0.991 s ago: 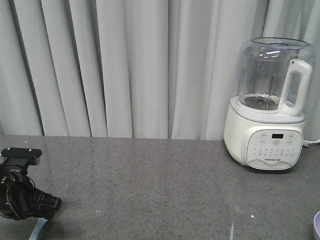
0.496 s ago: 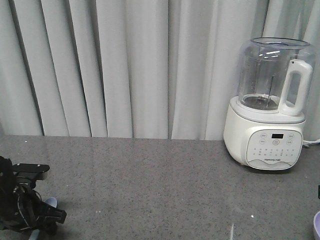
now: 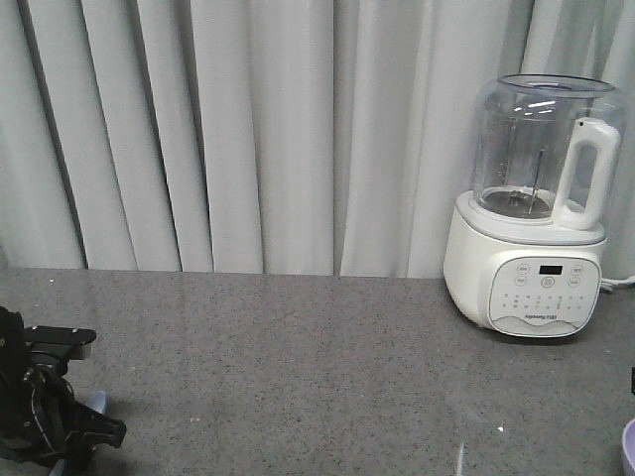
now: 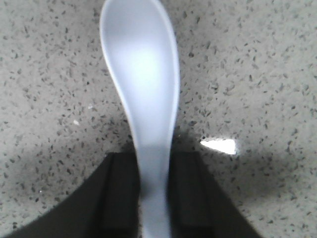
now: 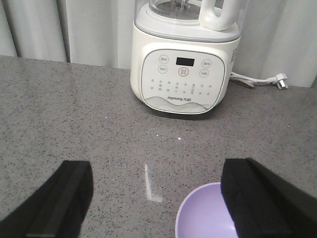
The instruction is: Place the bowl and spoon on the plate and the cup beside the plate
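Observation:
In the left wrist view, the pale blue spoon (image 4: 141, 64) points away from me over the speckled grey counter. Its handle runs back between the two dark fingers of my left gripper (image 4: 154, 161), which is shut on it. From the front, the left arm sits low at the near left, with a bit of the spoon (image 3: 96, 400) showing beside it. My right gripper (image 5: 158, 168) stands open above the counter. The lavender bowl (image 5: 203, 214) lies just inside its right finger (image 5: 257, 198), and the bowl's edge (image 3: 628, 446) shows at the near right corner in the front view. The plate and the cup are out of view.
A white blender with a clear jug (image 3: 536, 208) stands at the back right against the grey curtain; it also fills the top of the right wrist view as the blender (image 5: 181, 64). Its cord and plug (image 5: 277, 79) lie to its right.
The left arm has come down a little at the near left of the counter and closed its gripper on the spoon. The right side looks the same.

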{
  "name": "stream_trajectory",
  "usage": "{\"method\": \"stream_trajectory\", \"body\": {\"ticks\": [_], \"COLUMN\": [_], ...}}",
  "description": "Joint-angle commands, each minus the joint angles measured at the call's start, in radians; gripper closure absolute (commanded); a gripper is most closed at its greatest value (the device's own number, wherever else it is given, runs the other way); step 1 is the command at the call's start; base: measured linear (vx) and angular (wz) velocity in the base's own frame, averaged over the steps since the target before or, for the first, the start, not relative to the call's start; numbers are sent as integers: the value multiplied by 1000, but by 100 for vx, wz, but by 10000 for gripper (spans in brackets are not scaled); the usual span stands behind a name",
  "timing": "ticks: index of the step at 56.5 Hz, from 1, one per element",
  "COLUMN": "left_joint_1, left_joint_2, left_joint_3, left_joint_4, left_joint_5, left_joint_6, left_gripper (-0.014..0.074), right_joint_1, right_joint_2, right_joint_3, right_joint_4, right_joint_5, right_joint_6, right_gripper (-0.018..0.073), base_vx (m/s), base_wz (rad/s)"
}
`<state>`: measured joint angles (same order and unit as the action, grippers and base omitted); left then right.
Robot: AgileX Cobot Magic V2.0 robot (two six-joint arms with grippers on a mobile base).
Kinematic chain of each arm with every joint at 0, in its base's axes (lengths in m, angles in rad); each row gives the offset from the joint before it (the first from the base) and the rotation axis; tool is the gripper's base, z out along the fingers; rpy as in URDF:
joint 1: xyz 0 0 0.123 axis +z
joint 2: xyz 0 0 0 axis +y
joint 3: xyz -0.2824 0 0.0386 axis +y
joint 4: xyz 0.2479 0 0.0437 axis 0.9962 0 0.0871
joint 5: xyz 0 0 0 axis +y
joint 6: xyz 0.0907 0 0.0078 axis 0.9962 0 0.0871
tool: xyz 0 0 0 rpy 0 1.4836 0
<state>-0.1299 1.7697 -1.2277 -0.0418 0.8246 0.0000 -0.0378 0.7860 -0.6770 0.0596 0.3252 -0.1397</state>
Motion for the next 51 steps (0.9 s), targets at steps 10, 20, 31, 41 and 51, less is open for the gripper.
{"method": "stream_trajectory", "body": {"ticks": [10,20,31,41,51], "left_joint_1": [-6,-6,-18,-37,-37], "left_joint_2": [-36,-117,-244,-312,-339], "left_joint_3": [-39,-139,-216,-214,-214], "left_joint_4": [-23,-80,-135,-133,-133], "left_joint_5": [64,93,76,67,70], "left_joint_6": [0,37,78,101,112], "left_gripper": [605,603,602,602,602], "right_joint_1": [-5,-10,-10,-10,-16], "right_joint_2": [1,12,95,210,259], "right_joint_3": [-36,-75,-204,-326,-366], "right_joint_4": [-10,-10,-153,-375,-568], "right_joint_5": [-70,105,333,519,568], "right_joint_6": [-10,32,249,409,505], "right_gripper": [-17,-17,-17,-9,13], "base_vx": [0,0,0,0,0], "base_wz": [0,0,0,0,0]}}
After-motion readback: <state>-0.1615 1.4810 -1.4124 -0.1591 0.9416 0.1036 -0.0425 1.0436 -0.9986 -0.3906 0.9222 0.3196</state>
